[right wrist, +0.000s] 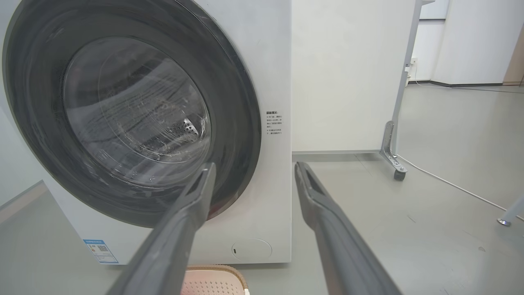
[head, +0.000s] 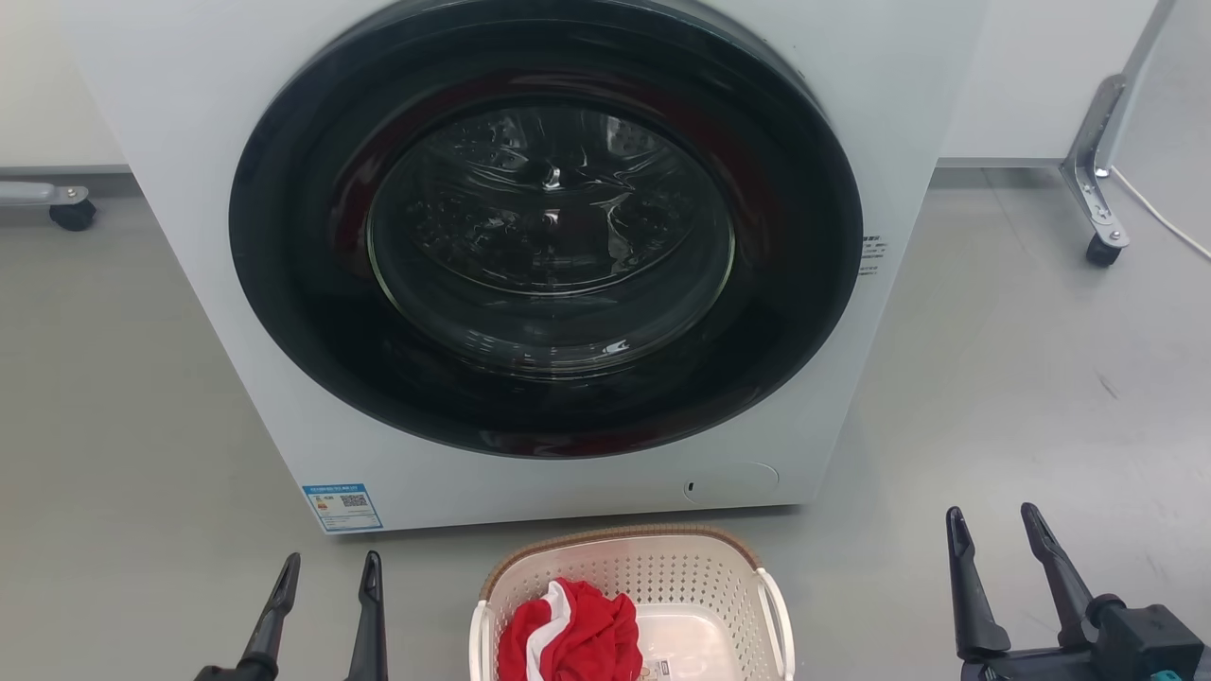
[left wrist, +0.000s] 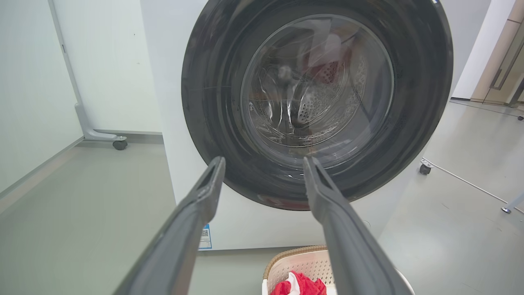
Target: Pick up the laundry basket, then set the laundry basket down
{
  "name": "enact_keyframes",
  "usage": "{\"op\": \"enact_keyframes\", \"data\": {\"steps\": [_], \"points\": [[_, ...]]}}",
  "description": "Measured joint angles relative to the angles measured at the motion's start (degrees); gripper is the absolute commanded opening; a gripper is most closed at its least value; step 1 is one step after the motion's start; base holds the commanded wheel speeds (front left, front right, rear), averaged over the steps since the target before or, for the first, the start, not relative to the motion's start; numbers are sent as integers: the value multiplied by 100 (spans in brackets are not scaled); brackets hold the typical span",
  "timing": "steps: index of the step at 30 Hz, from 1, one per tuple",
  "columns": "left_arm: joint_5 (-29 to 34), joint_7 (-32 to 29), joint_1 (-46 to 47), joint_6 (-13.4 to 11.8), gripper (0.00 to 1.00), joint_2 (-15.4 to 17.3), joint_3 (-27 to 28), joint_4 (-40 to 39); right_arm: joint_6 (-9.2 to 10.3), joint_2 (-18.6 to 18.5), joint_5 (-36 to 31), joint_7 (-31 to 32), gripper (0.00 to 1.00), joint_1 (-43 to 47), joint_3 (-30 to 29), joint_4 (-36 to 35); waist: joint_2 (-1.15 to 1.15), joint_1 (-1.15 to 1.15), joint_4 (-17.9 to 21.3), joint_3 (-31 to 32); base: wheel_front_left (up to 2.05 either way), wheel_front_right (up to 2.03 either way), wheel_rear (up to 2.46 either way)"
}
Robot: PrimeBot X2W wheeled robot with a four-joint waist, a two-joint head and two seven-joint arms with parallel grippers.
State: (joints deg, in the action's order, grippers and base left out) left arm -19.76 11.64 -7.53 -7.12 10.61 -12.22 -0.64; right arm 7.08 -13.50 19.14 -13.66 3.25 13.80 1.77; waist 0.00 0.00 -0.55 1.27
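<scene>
Nearest me, the left gripper (head: 330, 567) points forward with its jaws apart, holding nothing. Off to the other side the right gripper (head: 993, 520) is the same, jaws apart and bare, tips over open floor (head: 993, 378).

The basket (head: 615, 535) sits on the floor between the two grippers, touching neither. It lies somewhat closer to the left jaws than to the right, and each white loop handle faces its own side's gripper with bare floor between. In the wrist views the basket lies low, beneath the fingers rather than between them. A red cloth (head: 577, 634) with a white band is bunched in the basket's left part.

Just behind the basket stands the washer (head: 189, 95), its round dark door (head: 544, 227) shut, and a blue label (head: 342, 506) at its lower left corner. Farther back, to the right, a grey frame leg (head: 1097, 189) stands on a caster, with a white cable (head: 1164, 218) trailing over the floor beside it.
</scene>
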Motion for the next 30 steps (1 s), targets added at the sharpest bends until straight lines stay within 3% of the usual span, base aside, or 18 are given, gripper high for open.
{"op": "enact_keyframes", "data": {"steps": [2,3,15,30], "points": [[22,-31,-4,0,100,-13,21,-26,4,10,-1,3,100,23,-13,-15,0,0,0,-3,0,0,0],[32,-55,-9,0,0,-23,34,-32,4,16,-1,5,0,31,-20,-19,0,0,0,-5,0,0,0],[-275,-153,-86,89,0,-131,108,289,-69,182,334,121,0,149,-114,278,0,0,4,-20,0,0,0],[-1544,-450,49,313,0,-232,399,514,-294,335,1545,469,0,26,-461,475,0,0,13,-40,0,0,0]]}}
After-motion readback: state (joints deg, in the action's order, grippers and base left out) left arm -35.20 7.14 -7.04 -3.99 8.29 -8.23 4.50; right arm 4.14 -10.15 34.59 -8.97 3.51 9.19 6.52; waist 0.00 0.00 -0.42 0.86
